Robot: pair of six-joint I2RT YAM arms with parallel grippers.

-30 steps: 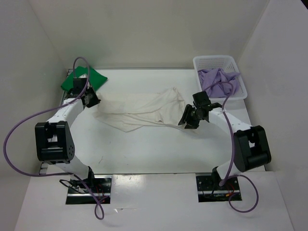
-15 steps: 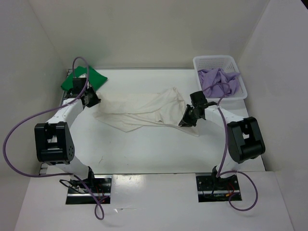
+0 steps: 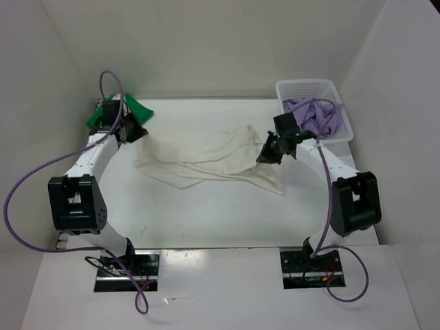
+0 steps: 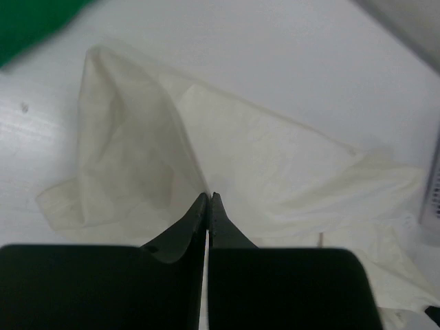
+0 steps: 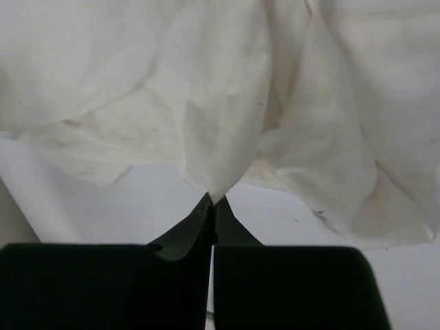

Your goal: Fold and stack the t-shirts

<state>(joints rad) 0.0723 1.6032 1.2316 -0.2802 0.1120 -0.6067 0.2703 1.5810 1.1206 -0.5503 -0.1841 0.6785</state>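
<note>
A cream-white t-shirt (image 3: 206,157) lies crumpled across the middle of the table. At its left edge my left gripper (image 3: 132,135) is shut on a pinch of the cloth (image 4: 172,137), which rises in a ridge from the fingertips. My right gripper (image 3: 265,154) is shut on the shirt's right side, and a fold of cream cloth (image 5: 220,144) runs down into the closed jaws. The green t-shirt (image 3: 118,112) lies folded at the far left, behind the left gripper. A lavender t-shirt (image 3: 313,118) is bunched in the basket.
A white mesh basket (image 3: 311,90) stands at the far right corner, close behind the right arm. Plain white walls enclose the table on three sides. A purple cable loops out from each arm.
My right gripper has shut on the cream shirt's right side and moved toward the back, lifting it. My left gripper has lifted its edge a little and moved it toward the back.
</note>
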